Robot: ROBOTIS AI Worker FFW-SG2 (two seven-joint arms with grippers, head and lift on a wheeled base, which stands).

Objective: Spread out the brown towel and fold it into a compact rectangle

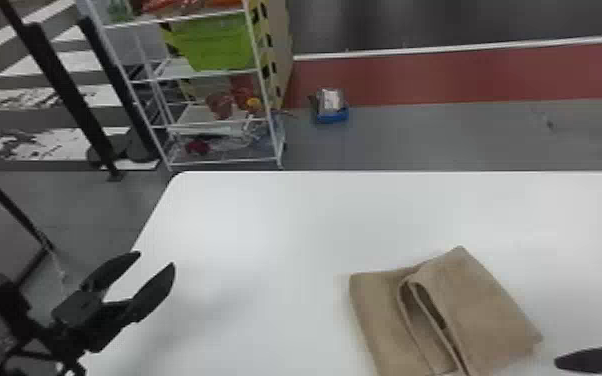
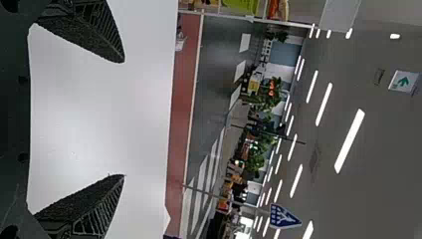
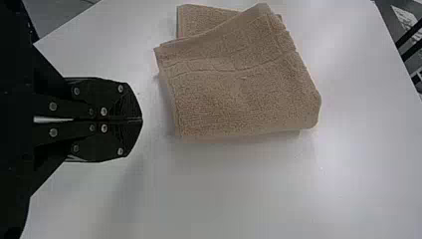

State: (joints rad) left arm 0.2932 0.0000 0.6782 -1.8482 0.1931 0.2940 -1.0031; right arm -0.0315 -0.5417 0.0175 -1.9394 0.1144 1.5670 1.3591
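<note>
The brown towel [image 1: 480, 305] lies on the right part of the white table, folded over itself in uneven layers, its upper flap skewed across the lower one. My left gripper [image 1: 156, 257] stands open over the table's left edge, well away from the cloth. In the left wrist view the left gripper [image 2: 123, 118] has nothing between its spread fingers. Just right of the towel, the tip of my right gripper [image 1: 597, 358] comes in at the right edge. The right wrist view has the right gripper [image 3: 142, 119] shut, apart from the towel [image 3: 239, 79] and holding nothing.
The white table [image 1: 265, 225] stretches beneath both arms, its left edge slanting under the left gripper. Beyond it stand a wire shelf [image 1: 225, 162] with a green bin [image 1: 215, 42] and, on the floor, a small blue container [image 1: 331, 117].
</note>
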